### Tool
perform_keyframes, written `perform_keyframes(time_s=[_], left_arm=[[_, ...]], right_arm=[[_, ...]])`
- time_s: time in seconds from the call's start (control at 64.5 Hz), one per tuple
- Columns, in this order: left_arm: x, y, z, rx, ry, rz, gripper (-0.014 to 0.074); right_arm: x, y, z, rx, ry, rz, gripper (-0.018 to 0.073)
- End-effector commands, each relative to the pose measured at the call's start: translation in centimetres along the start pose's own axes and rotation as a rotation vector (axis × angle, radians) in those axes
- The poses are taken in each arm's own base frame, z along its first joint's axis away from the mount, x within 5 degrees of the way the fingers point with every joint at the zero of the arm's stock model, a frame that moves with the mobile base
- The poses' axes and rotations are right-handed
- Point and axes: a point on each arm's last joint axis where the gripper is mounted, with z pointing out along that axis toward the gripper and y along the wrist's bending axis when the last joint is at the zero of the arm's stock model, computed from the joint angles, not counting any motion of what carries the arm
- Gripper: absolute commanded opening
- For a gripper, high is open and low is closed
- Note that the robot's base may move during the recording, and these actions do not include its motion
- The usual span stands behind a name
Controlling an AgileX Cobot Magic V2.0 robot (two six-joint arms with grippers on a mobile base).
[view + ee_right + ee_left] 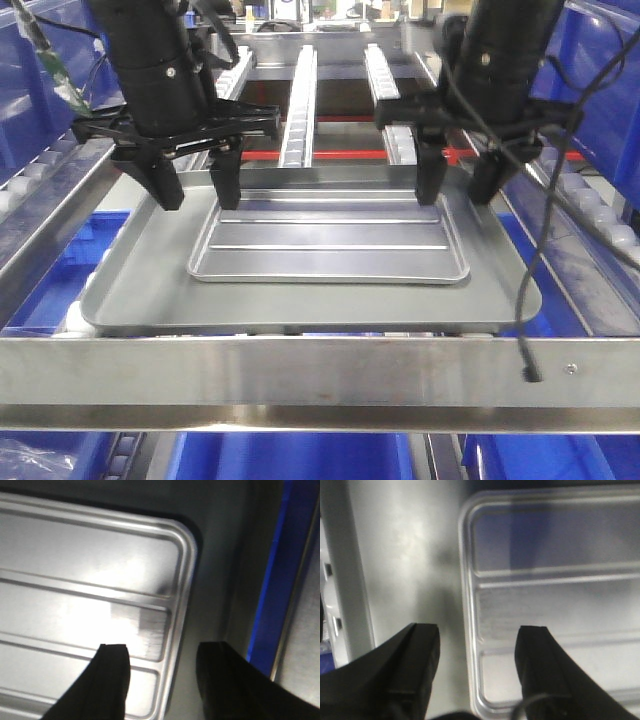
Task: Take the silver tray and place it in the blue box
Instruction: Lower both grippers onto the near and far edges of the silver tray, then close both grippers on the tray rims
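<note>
The silver tray lies flat inside the grey tray, its long axis running left to right across the robot's front. One short end therefore faces each arm, and neither arm is clearly nearer. Both stand over the far corners.

The left gripper is spread wide and holds nothing. In its wrist view, one finger hangs over the silver tray's base and the other over the grey tray, so the left rim passes between them. The right gripper mirrors this at the right rim, also spread and empty, with its inner finger over the base and its outer finger outside. Whether any fingertip touches metal cannot be told (the wrist views are blurred); both seem to hover just above.

The coming move probably turns on this straddle: each gripper needs to drop and pinch its rim.

A blue box shows below the front rail, with more blue crates at the sides.
</note>
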Motion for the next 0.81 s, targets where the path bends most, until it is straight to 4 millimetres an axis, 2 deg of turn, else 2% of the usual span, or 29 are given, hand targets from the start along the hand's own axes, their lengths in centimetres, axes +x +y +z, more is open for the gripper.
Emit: perform_keyframes(time_s=[0.0,0.481,0.791], left_arm=[[-1.9,-0.3,-2.8,0.052,-0.14,-0.019,0.026],[-1.4,-0.4,0.4,0.042,-0.088,-0.022,0.026],[-1.5,-0.5,0.4,0.048,-0.104,-0.022,0.026]], right_arm=[[-1.4,-0.4,-2.2,-0.01,-0.093,0.014,0.0424],[-1.6,-0.3,-0.6,-0.011,-0.1,0.01,0.0424],[-1.3,-0.4,1.0,0.0,-0.065,0.005,0.0424]])
